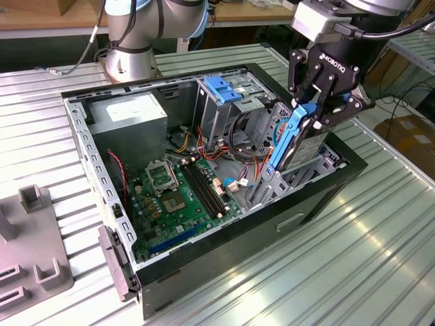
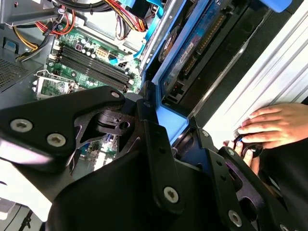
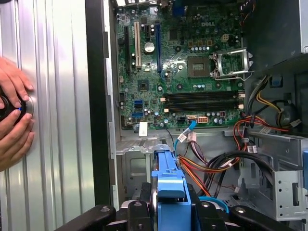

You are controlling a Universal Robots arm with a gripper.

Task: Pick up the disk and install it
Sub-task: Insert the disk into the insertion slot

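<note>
Pincer [image 1: 314,112] is closed on the disk [image 1: 298,146], gripping the top end of its blue carrier with one finger on each side of the rail. The disk hangs on edge and tilted, its lower end at the drive bay [image 1: 268,187] in the case [image 1: 272,231] corner on the exterior view's right. It looks unseated; can't tell if it's in the guides. The end grip probably keeps the fingers clear of the bay walls and the cables [image 3: 207,166]. The case lies side-open on a ribbed metal table [image 1: 353,272], motherboard [image 1: 177,197] facing up. A grey fixture [image 1: 34,258] sits at the exterior view's left. A person's hands [image 3: 12,113] rest on the table beside the case, on a small dark knob. Workshop setting, with a cardboard box [image 1: 408,132] behind
</note>
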